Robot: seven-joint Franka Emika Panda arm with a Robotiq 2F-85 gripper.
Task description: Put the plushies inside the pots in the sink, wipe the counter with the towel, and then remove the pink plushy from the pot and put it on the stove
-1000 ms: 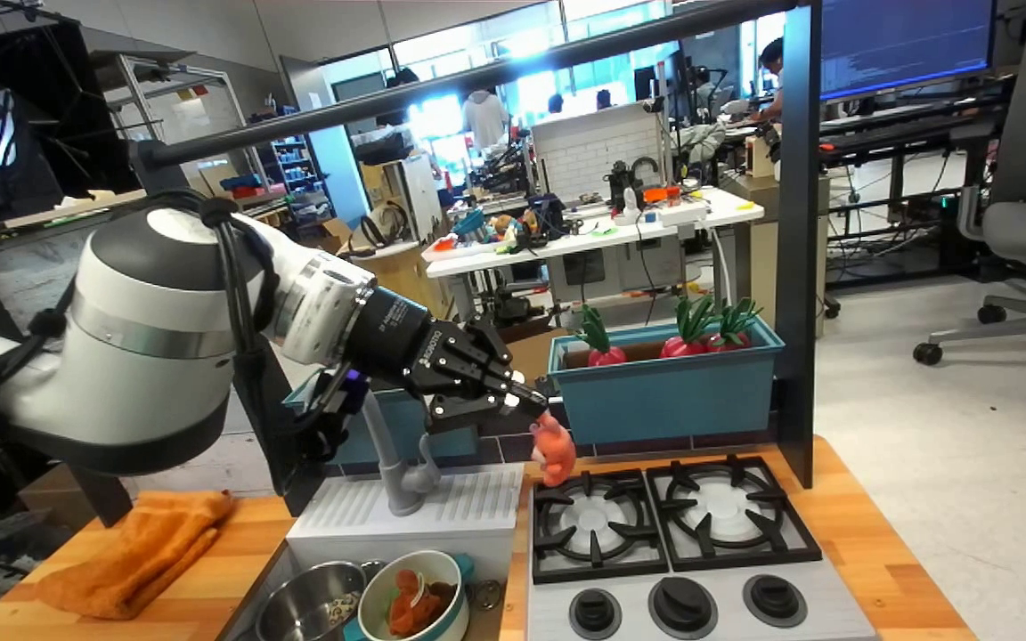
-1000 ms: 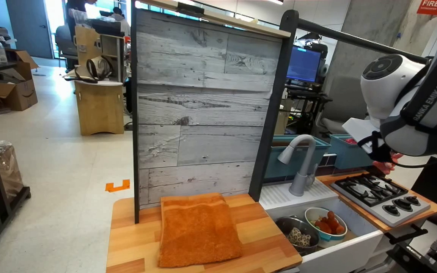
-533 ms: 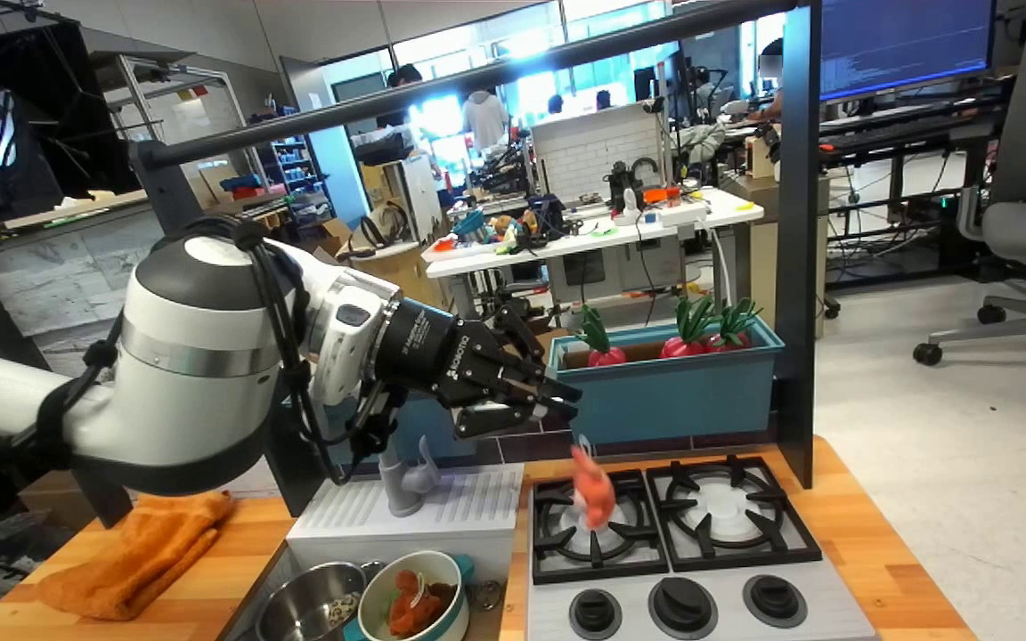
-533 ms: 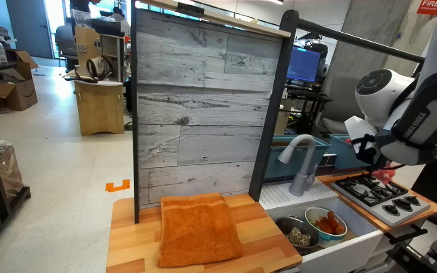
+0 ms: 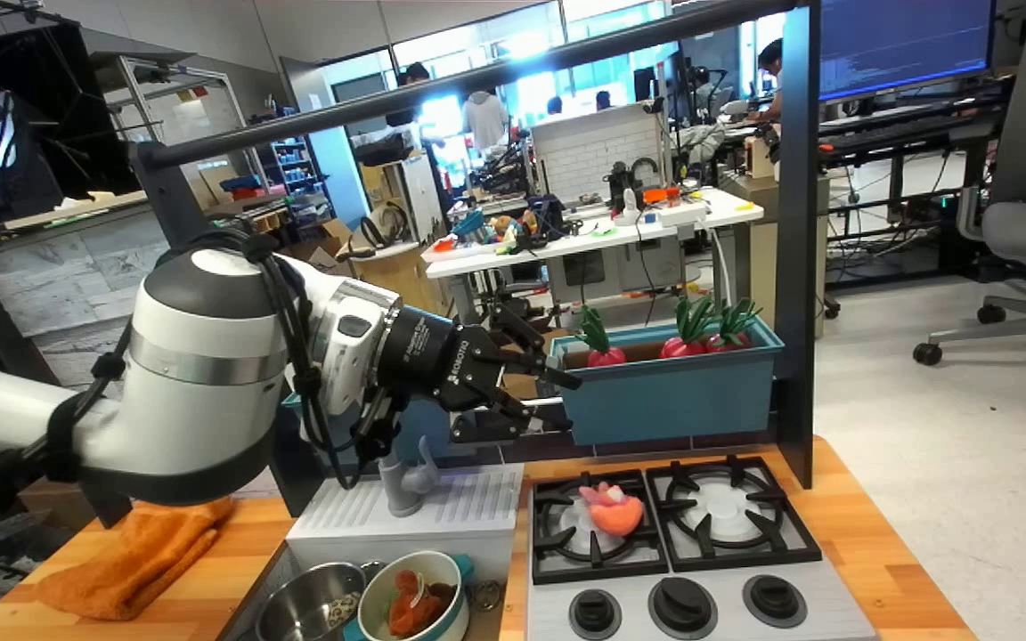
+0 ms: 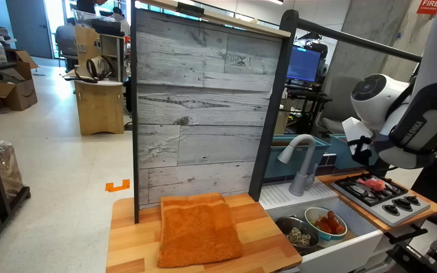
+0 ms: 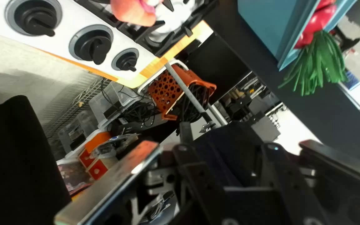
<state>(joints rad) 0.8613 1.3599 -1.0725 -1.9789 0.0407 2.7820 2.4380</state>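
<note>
The pink plushy (image 5: 613,510) lies on the left burner grate of the stove (image 5: 639,614), as both exterior views show. In the wrist view the pink plushy (image 7: 133,14) is cut by the top edge. My gripper (image 5: 570,402) hangs above and behind it, jaws apart, with nothing between the fingers. In the sink (image 5: 491,552), a white and teal pot (image 6: 332,238) holds reddish-orange plushies (image 6: 328,225). Beside it, a spotted plushy (image 6: 298,238) sits inside the metal pot (image 5: 299,592). The orange towel (image 6: 199,229) rests on the wooden counter (image 6: 127,246).
A blue planter (image 5: 673,401) with red radishes stands behind the stove, close to the gripper's fingers. The grey faucet (image 6: 302,170) rises behind the sink. A dark upright post (image 5: 798,267) and a top bar (image 5: 477,80) frame the back.
My gripper opened and released the pink plushy, which fell through the air onto the left burner. The arm shifted toward the stove, rightward in an exterior view. Towel and pots stayed put.
</note>
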